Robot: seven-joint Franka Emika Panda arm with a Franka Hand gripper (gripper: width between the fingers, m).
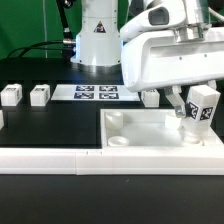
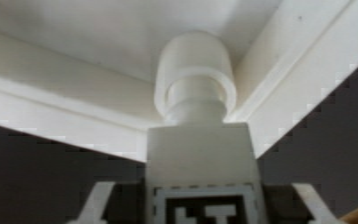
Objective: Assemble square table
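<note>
The white square tabletop [image 1: 150,125] lies upside down on the table, with raised walls and round corner sockets [image 1: 118,141]. My gripper [image 1: 196,100] is shut on a white tagged leg [image 1: 203,105] and holds it slightly tilted over the tabletop's near corner at the exterior view's right. In the wrist view the leg [image 2: 202,100] runs from between my gripper [image 2: 206,205] down into the inner corner of the tabletop's walls [image 2: 87,90]. Its lower end touches or nearly touches the corner. The socket under it is hidden.
Three loose legs stand behind the tabletop: two at the left [image 1: 12,96] [image 1: 39,95] and one [image 1: 150,98] under the arm. The marker board [image 1: 95,93] lies between them. The long white L-shaped rail [image 1: 60,155] runs along the tabletop's near side.
</note>
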